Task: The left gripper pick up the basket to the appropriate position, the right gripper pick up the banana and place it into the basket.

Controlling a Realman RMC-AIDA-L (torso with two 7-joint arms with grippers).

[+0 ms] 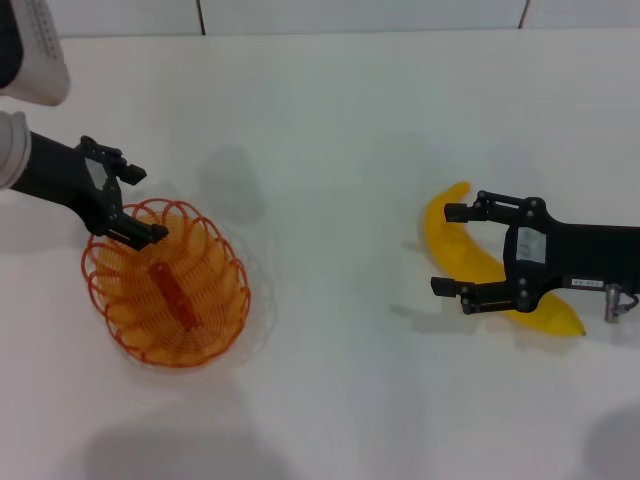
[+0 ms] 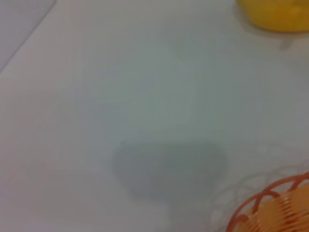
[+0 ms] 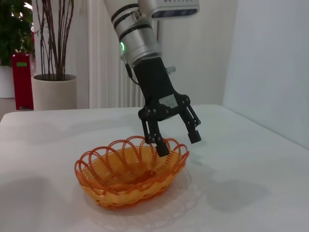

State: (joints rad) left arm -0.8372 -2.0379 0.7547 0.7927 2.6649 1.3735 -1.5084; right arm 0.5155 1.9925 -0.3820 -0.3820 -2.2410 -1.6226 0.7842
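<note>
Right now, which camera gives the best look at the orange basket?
The right wrist view: it shows the whole basket side-on, with the left gripper open astride its rim. The head view shows it from above. The left wrist view catches only a corner.

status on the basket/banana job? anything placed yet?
Nothing placed yet. The left claw is open over the rim of the basket, one finger inside and one outside; the basket sits on the table. The right claw is open, hovering above the banana, which lies on the table. Left: both grasps, the basket move, the drop-in.

left gripper (image 1: 138,205) apparently open, right gripper (image 1: 452,250) open, low
</note>
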